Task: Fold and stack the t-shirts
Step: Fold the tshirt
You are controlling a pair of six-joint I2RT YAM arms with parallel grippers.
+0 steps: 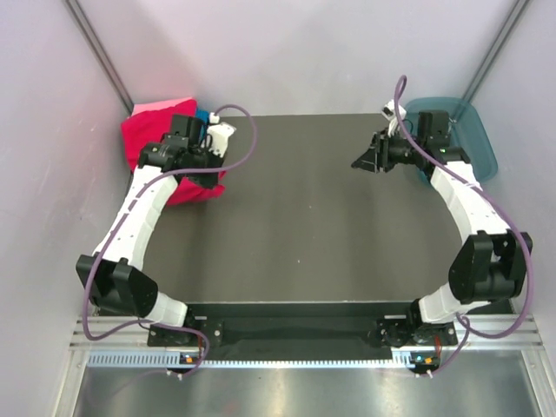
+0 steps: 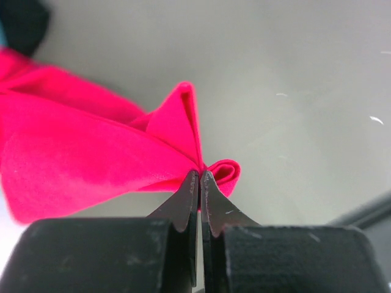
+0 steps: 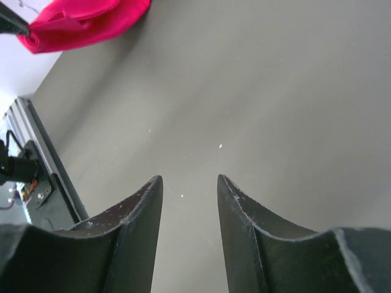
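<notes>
A crimson-red t-shirt (image 1: 152, 130) lies bunched at the table's back left corner, with a bit of turquoise blue t-shirt (image 1: 201, 114) showing behind it. My left gripper (image 1: 211, 176) hangs over the heap's right side. In the left wrist view the left gripper (image 2: 200, 174) is shut on a pinched fold of the red t-shirt (image 2: 79, 152), lifted off the dark surface. My right gripper (image 1: 365, 161) hovers over the table's back right, open; in the right wrist view its fingers (image 3: 189, 180) stand apart with only bare table between them. The red t-shirt (image 3: 79, 21) shows far off there.
A translucent teal plastic tub (image 1: 473, 130) sits at the back right corner behind the right arm. The dark table top (image 1: 304, 226) stretches between both arms. Grey walls close in the sides and back.
</notes>
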